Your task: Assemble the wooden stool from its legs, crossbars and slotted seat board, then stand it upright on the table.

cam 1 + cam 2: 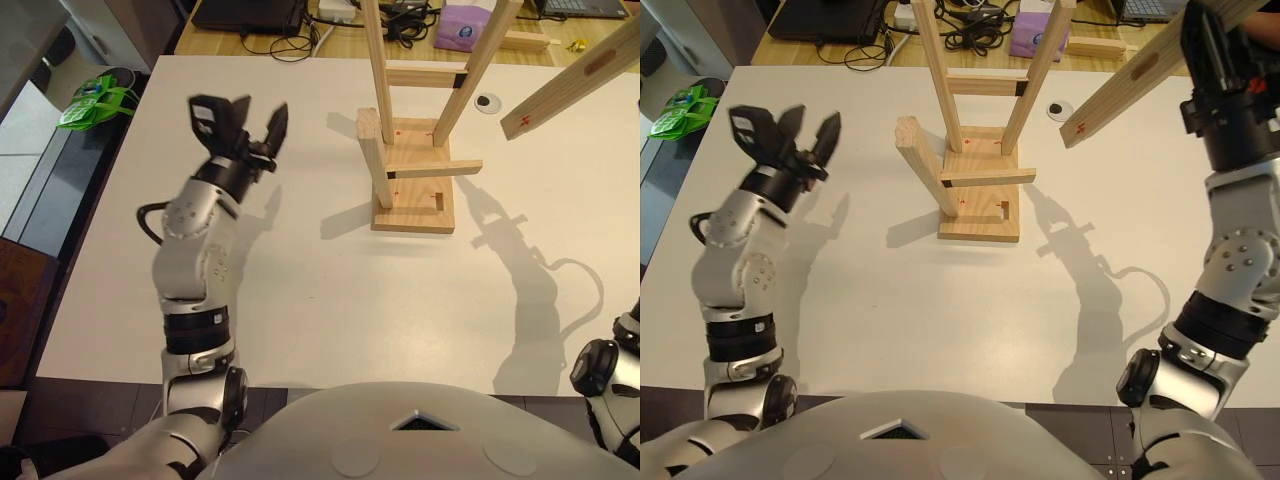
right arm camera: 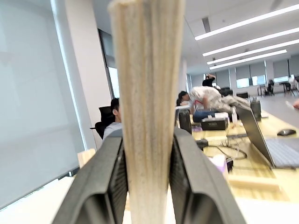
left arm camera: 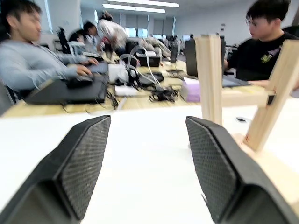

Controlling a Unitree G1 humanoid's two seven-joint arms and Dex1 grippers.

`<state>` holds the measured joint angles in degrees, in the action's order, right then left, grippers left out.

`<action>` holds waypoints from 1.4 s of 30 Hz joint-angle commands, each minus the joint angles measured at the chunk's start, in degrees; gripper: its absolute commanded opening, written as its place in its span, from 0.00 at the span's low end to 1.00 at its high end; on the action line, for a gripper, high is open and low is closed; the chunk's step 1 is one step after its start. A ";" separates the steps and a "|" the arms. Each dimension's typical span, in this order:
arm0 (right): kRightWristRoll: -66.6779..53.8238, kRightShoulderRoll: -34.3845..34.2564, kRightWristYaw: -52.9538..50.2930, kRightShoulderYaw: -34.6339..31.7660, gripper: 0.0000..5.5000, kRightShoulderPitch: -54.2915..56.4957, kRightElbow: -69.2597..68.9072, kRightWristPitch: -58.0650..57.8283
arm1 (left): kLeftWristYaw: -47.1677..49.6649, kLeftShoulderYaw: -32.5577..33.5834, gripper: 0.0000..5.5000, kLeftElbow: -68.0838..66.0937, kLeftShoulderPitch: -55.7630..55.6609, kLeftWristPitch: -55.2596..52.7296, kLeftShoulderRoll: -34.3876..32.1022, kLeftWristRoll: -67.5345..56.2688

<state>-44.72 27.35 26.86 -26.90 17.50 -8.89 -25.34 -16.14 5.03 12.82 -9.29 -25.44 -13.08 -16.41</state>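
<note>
One white table (image 1: 300, 300) carries the seat board (image 1: 420, 208) with three legs (image 1: 379, 60) standing in it. Right of the board and raised, the right gripper (image 2: 147, 158) is clamped on the fourth leg (image 1: 570, 85); left of the board, the left gripper (image 1: 243, 122) is spread apart. Since nothing steadies the board, a slanted insertion could slide it and topple the legs.

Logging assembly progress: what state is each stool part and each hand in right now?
seat board: flat on the table, three legs standing in it.
fourth leg: lifted, clamped in the right hand.
rear crossbar: joined between two legs.
front crossbar: fixed to one leg, other end free.
left hand: open, empty.
right hand: shut on the fourth leg.
</note>
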 commanded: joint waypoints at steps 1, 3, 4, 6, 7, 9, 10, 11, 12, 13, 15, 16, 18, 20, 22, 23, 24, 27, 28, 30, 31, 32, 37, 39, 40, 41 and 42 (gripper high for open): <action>0.84 -1.85 -0.68 1.60 0.18 -0.98 0.64 0.42 | -0.58 -6.87 0.54 -2.76 5.04 -0.85 2.30 2.33; 0.61 -2.04 -0.75 1.75 0.18 -1.28 0.42 -0.22 | -1.02 -11.59 0.54 -4.65 6.91 -1.42 3.42 3.96; 0.32 -1.97 -0.81 1.62 0.18 -1.27 0.26 -0.57 | -1.19 -14.10 0.54 -5.93 7.52 -1.33 3.68 5.33; -0.34 -1.84 -1.06 1.28 0.18 -1.05 -0.03 -1.07 | -0.77 -18.16 0.54 -9.06 7.82 -0.51 3.28 9.17; -0.40 -1.79 -0.98 1.35 0.18 -0.94 0.02 -1.11 | -0.84 -19.52 0.54 -10.47 7.92 -0.55 3.01 10.45; -0.55 -2.00 -0.85 1.56 0.18 -1.18 0.11 -1.37 | -1.32 -21.64 0.54 -12.46 8.15 -0.53 2.42 12.65; -0.57 -2.24 -0.80 1.70 0.18 -1.56 0.06 -1.42 | -1.83 -22.36 0.54 -12.82 8.21 -0.50 2.42 13.07; -0.69 -2.53 -0.93 1.78 0.18 -1.91 0.11 -1.52 | -2.31 -22.85 0.54 -12.94 8.15 -0.28 2.69 13.12; -0.97 -2.94 -1.22 1.72 0.18 -2.02 0.53 -1.64 | -2.71 -23.14 0.54 -12.66 7.88 -0.32 3.53 12.66; -1.30 -3.51 -1.59 1.66 0.18 -2.01 1.32 -1.84 | -3.08 -23.85 0.54 -11.90 7.36 -0.76 4.84 12.04; -1.74 -4.70 -2.39 1.71 0.18 -1.95 2.82 -2.13 | -3.77 -25.93 0.54 -10.89 6.36 -1.63 7.24 11.63; -2.21 -5.45 -3.06 1.57 0.18 -1.89 3.41 -2.45 | -3.98 -27.10 0.54 -10.98 5.99 -1.87 8.32 11.75; -2.87 -6.61 -4.09 1.31 0.18 -1.64 4.35 -2.97 | -3.91 -28.37 0.54 -11.36 5.61 -2.20 9.77 12.13; -2.81 -7.19 -4.47 1.26 0.18 -1.56 5.10 -3.02 | -3.54 -28.72 0.54 -11.23 5.51 -2.69 10.68 12.43; -2.63 -7.26 -4.50 1.05 0.18 -1.61 6.06 -2.90 | -3.26 -28.53 0.54 -10.98 5.41 -2.97 11.06 12.55; -2.21 -7.07 -4.21 0.97 0.18 -1.56 7.02 -2.57 | -3.10 -28.43 0.54 -10.84 5.31 -3.11 11.10 12.68; -1.78 -6.77 -3.72 0.87 0.18 -1.41 8.26 -2.19 | -2.94 -28.32 0.54 -10.78 5.26 -3.21 11.15 12.73; -0.36 -5.68 -2.20 0.39 0.18 -1.08 12.86 -0.90 | -2.38 -27.92 0.54 -11.10 4.82 -2.99 11.04 13.13; -0.10 -5.56 -1.98 0.28 0.18 -1.46 13.30 -0.79 | -2.35 -27.74 0.54 -11.13 4.66 -2.93 11.03 13.12; -0.07 -5.74 -1.61 0.34 0.18 -2.69 12.98 -1.09 | -2.17 -27.40 0.54 -11.08 4.63 -2.81 11.19 12.96; -0.30 -5.98 -1.46 0.40 0.18 -3.58 12.44 -1.50 | -2.07 -27.30 0.54 -11.09 4.60 -2.77 11.32 12.91; -0.49 -6.18 -1.30 0.47 0.18 -4.26 12.00 -1.81 | -1.98 -27.25 0.54 -11.11 4.59 -2.73 11.44 12.88; -2.93 -6.58 0.72 1.34 0.18 -7.58 9.04 -4.46 | -1.45 -26.57 0.54 -11.45 4.13 -2.46 12.03 12.79; -2.87 -6.09 1.58 1.36 0.18 -8.49 8.93 -4.53 | -1.38 -26.28 0.54 -11.55 3.94 -2.37 12.06 12.77; -2.61 -5.87 1.83 1.47 0.18 -8.73 8.85 -4.43 | -1.35 -26.12 0.54 -11.50 3.94 -2.37 12.06 12.78; -2.11 -5.66 1.98 1.60 0.18 -8.89 8.75 -4.05 | -1.32 -26.01 0.54 -11.51 3.91 -2.33 12.10 12.82; -1.49 -5.40 2.24 1.92 0.18 -8.95 8.62 -3.53 | -1.28 -25.88 0.54 -11.46 3.95 -2.28 12.11 12.86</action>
<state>-47.83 21.26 28.67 -26.10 9.48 -0.01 -28.25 -18.11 -21.41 1.53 -4.13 -27.92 -1.40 -4.02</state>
